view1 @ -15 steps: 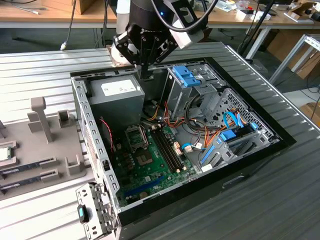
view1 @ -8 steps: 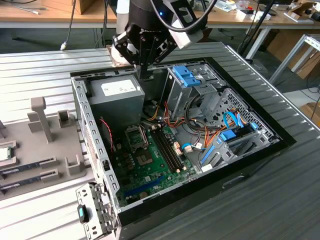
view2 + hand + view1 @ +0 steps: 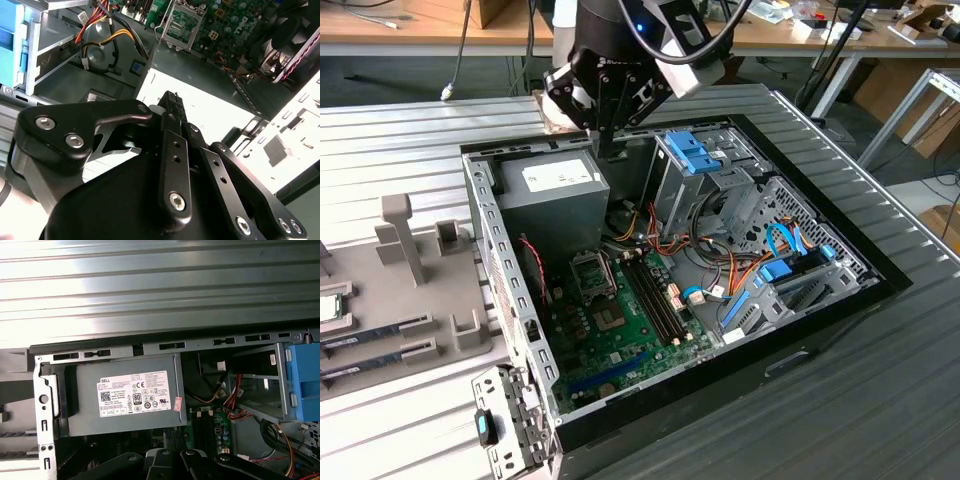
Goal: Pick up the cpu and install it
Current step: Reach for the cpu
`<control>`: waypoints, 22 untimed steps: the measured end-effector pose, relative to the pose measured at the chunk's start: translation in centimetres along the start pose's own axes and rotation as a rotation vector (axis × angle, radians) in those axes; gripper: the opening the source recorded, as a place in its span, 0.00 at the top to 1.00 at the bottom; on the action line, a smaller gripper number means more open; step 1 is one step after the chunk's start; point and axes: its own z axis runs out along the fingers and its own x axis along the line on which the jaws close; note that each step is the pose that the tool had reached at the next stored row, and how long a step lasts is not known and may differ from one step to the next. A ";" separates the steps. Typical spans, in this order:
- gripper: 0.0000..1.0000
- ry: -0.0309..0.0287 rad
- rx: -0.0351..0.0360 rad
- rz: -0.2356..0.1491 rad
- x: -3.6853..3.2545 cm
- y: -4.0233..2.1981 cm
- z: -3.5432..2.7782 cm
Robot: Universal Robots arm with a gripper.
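The cpu (image 3: 328, 307), a small silver square with a green rim, lies on the grey holder tray (image 3: 420, 300) at the exterior view's far left, well away from the arm. My gripper (image 3: 607, 150) hangs over the back of the open computer case, just above the grey power supply (image 3: 555, 190). In the second wrist view the gripper (image 3: 172, 98) has its fingers pressed together with nothing between them, over the power supply's white label (image 3: 205, 112). The empty cpu socket (image 3: 592, 270) sits on the green motherboard; it also shows in the second wrist view (image 3: 182, 25).
Dark memory sticks (image 3: 370, 335) lie in the tray's slots. A blue drive cage (image 3: 695, 155) and bundled cables (image 3: 720, 270) stand right of the gripper. Memory slots (image 3: 655, 295) run beside the socket. The case wall (image 3: 485, 230) separates the tray from the board.
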 end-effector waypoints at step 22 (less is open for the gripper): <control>0.89 0.0001 0.0000 0.000 0.71 -0.05 -0.02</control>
